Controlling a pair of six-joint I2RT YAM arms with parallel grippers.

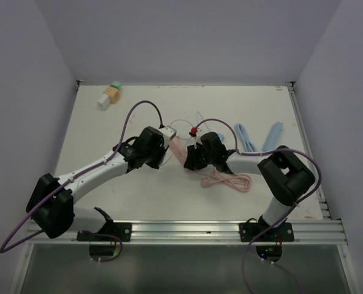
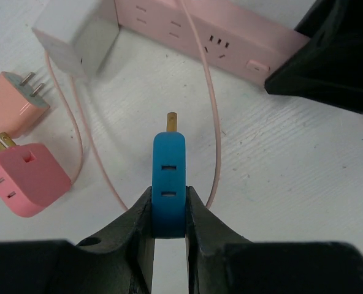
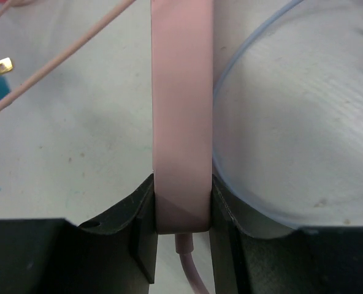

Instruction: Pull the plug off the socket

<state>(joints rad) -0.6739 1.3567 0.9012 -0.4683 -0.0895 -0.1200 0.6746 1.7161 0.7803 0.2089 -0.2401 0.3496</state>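
- Grip check on the left: the blue plug [image 2: 169, 184] is pinched edge-on by the left gripper [image 2: 169, 207], whose fingers are closed hard against both of its flanks.
- Two bare brass prongs poke from the plug's far end. They point at the pink power strip [image 2: 213, 35] with open tabletop between them, so the plug is out of the socket.
- Over to the right gripper [image 3: 181, 211]: it is clamped on the cord end of that same strip, jaws pressed to both long sides. The pink cord [image 3: 191, 269] runs out between the fingers.
- From above, the two grippers sit near each other in the middle of the table [image 1: 102, 122], almost nose to nose.
- A white adapter [image 2: 77, 38] butts against the strip's left end; I can't tell whether it is plugged in.
- Two loose adapters lie left of the plug with prongs showing, a pale pink adapter [image 2: 13, 101] and a deeper pink adapter [image 2: 25, 180].
- A thin pink cable [image 2: 215, 122] runs just right of the plug and crosses over the strip.
- At the back left sits a green-topped block [image 1: 112, 94]. Light-blue cables [image 1: 246, 136] lie at the back right.
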